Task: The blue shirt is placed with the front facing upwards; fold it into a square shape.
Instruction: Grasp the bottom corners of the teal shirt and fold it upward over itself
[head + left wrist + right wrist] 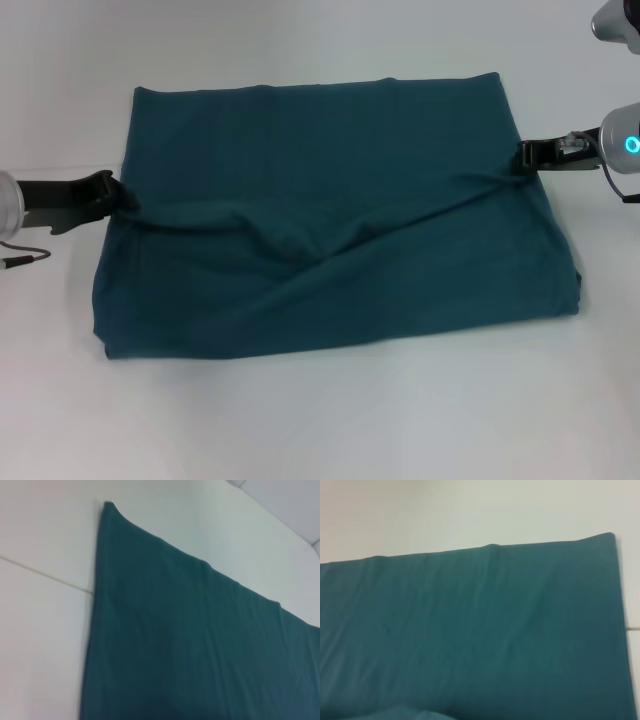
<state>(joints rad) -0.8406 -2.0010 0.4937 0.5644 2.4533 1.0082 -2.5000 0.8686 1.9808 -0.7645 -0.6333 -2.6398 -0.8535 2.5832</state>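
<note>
1. Partly lifted off the plain white tabletop (320, 420), the large dark teal-blue cotton shirt (330, 215) is folded into a rough rectangle, wider than deep, plain fabric facing up, no lettering showing.
2. Left gripper (122, 197), black, sits at the shirt's left edge about halfway along that side, fingers clenched on a pinch of the cloth; fabric bunches right at the tips.
3. Right gripper (527, 157), black with a silver wrist and a glowing cyan ring behind it, is at the shirt's right edge, a bit farther from the robot than the left one, also clamped onto the cloth edge.
4. Between the two grippers a tension crease runs across the shirt, dipping into a V-shaped fold near the middle.
5. Near edge of the shirt lies flat on the table, near-right corner rounded and slightly thick, several layers stacked.
6. Far edge is straight with small ripples.
7. Left wrist view: shirt (190, 645) fills the lower part, one pointed corner against the white table (45, 645), a thin seam line in the tabletop; own fingers out of shot.
8. Right wrist view: shirt (470, 630) spread smooth, far edge and one corner visible, white table (470, 510) beyond; own fingers out of shot.
</note>
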